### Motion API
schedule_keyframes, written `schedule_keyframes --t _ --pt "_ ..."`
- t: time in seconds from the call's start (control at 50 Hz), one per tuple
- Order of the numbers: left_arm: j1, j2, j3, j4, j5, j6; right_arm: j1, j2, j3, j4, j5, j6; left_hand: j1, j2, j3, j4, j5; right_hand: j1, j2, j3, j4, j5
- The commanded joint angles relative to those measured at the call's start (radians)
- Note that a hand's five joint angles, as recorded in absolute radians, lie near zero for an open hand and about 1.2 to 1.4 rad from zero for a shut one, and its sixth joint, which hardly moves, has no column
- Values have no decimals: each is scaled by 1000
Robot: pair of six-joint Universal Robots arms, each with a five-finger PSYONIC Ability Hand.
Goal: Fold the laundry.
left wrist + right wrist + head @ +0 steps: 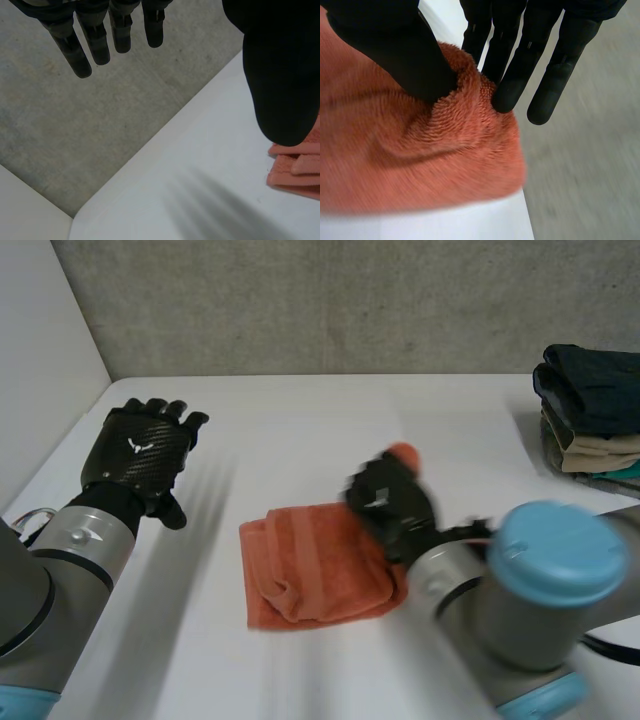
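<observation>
Behind, rough grey concrete wall (330,300); below it, broad white table (300,430). At the far right in the head view, stack of folded dark and beige clothes (590,410). Near the middle, rumpled orange terry towel (320,575), partly doubled over, its layered edge just beside the thumb in the left wrist view. Left arm (60,560) raised, black left hand (140,455) palm down above bare table, apart from the towel, fingers straight, spread, holding nothing. Right hand (392,505) at the towel's right edge. From its wrist camera: thumb (410,55) dug into the pile, straight fingers (512,90) against a raised fold, cloth pinched between.
</observation>
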Motion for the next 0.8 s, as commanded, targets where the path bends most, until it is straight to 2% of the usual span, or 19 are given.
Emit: schedule_keyframes --t 0.02,0.04,0.08,0.1,0.12,0.14,0.16,0.26,0.28,0.36,0.44,0.54,0.6,0.68,0.76,0.8 --pt "2 20 -22 -6 0 -2 185 166 -90 13 -112 -64 -12 -30 -38 -28 -48 547 278 210 200 212" --pt "2 20 -24 -6 0 -2 197 187 -93 11 -160 -67 -12 -30 -38 -28 -48 547 278 210 200 212" --pt "5 18 -27 -6 2 -2 202 195 -95 10 -200 -69 -12 -30 -38 -28 -48 528 258 191 181 193" --pt "5 18 -27 -5 2 -2 200 195 -96 11 -206 -67 -12 -30 -38 -28 -48 327 58 -10 -20 -8" --pt "5 18 -27 -5 2 -3 197 188 -99 13 -221 -60 -12 -30 -38 -28 -48 -314 -584 -651 -661 -650" --pt "5 14 -24 -3 3 -3 196 185 -98 11 -223 -53 -12 -30 -38 -28 -48 -605 -875 -942 -953 -941" --pt "4 12 -19 0 3 -5 194 180 -96 10 -217 -40 -12 -30 -38 -28 -48 -674 -944 -1011 -1022 -1010" --pt "-14 -2 20 4 2 -15 152 78 -73 10 -192 162 -9 -26 -35 -24 -45 -674 -944 -1011 -1022 -1010" --pt "-24 -8 31 6 0 -20 95 10 -58 16 -188 277 -6 -23 -32 -21 -42 -674 -944 -1011 -1022 -1010" --pt "-109 -74 117 6 -6 -72 -37 -102 -9 28 -189 559 -6 -23 -32 -21 -42 -674 -944 -1011 -1022 -1010" --pt "-200 -159 217 3 -8 -134 -141 -151 6 97 -185 759 -3 -20 -29 -18 -39 -674 -944 -1011 -1022 -1010" --pt "-333 -342 362 0 -6 -212 -287 -164 -3 220 -163 835 3 -14 -23 -13 -33 -674 -944 -1011 -1022 -1010" --pt "-364 -422 424 -5 -11 -245 -330 -148 -21 259 -162 846 6 -11 -20 -10 -30 -674 -944 -1011 -1022 -1010" --pt "-372 -548 485 -19 -43 -290 -323 -58 -66 289 -159 849 9 -8 -17 -7 -27 -674 -944 -1011 -1022 -1010" --pt "-377 -604 496 -63 -158 -287 -316 10 -122 335 -165 861 9 -8 -17 -7 -27 -674 -944 -1011 -1022 -1010" --pt "-375 -609 498 -88 -242 -275 -307 23 -145 356 -171 876 12 -5 -14 -4 -24 -674 -944 -1011 -1022 -1010"
